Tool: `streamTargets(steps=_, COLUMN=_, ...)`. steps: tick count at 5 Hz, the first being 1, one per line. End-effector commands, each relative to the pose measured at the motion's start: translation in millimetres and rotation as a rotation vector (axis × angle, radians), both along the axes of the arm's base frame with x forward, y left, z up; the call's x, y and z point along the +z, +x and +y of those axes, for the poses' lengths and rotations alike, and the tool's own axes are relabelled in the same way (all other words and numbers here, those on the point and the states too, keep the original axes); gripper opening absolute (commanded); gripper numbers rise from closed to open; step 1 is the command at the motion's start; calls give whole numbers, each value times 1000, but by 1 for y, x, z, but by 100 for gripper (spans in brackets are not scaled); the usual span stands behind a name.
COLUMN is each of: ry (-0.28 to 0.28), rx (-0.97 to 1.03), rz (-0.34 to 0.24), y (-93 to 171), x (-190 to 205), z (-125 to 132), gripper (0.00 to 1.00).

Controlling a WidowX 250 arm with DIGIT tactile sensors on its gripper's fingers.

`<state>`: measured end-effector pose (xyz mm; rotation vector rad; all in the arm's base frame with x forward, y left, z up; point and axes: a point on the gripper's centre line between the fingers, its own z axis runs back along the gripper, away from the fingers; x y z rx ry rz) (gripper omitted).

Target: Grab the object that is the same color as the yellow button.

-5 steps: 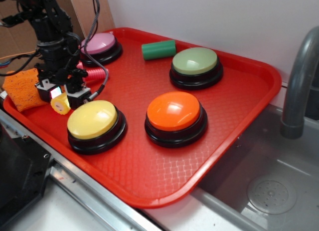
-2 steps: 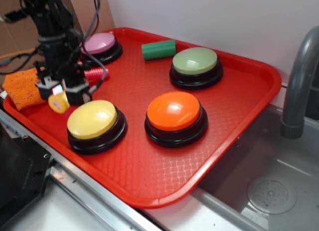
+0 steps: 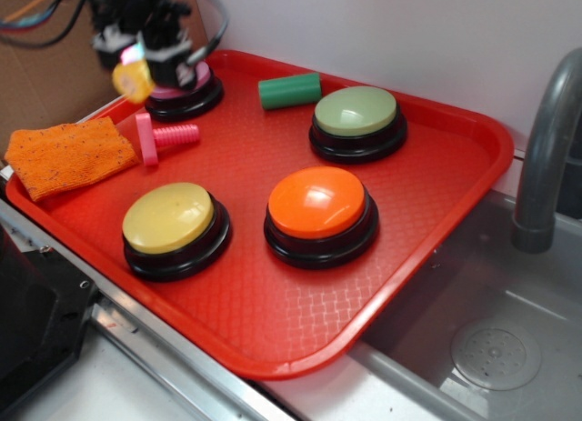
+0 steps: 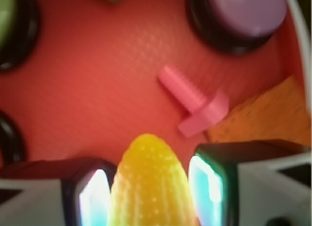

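Observation:
My gripper [image 3: 136, 62] is shut on the small yellow toy corn cob [image 3: 133, 79] and holds it high above the back left of the red tray [image 3: 273, 330], in front of the pink button [image 3: 186, 86]. In the wrist view the corn cob [image 4: 150, 182] sits between my two fingers [image 4: 95, 199], tip pointing away. The yellow button [image 3: 170, 218], a big pale-yellow dome on a black base, stands at the tray's front left, well below and apart from the gripper.
A pink plastic bolt [image 3: 159, 136] lies on the tray below the gripper, also in the wrist view [image 4: 195, 101]. An orange cloth [image 3: 64, 153] drapes the left rim. An orange button [image 3: 318, 207], a pale green button [image 3: 356, 116] and a green cylinder [image 3: 289, 90] stand further right. A sink and faucet [image 3: 546, 157] lie to the right.
My gripper has lifted the corn cob off the tray and carried it up and toward the back. The pink bolt and orange cloth, partly hidden before, now show fully.

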<state>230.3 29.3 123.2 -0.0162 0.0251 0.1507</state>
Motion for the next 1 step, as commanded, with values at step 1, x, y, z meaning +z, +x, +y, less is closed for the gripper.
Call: streamTargets(steps=1, ry=95, rx=-135, rz=-33, y=17, x=58, z=-29, gripper=0)
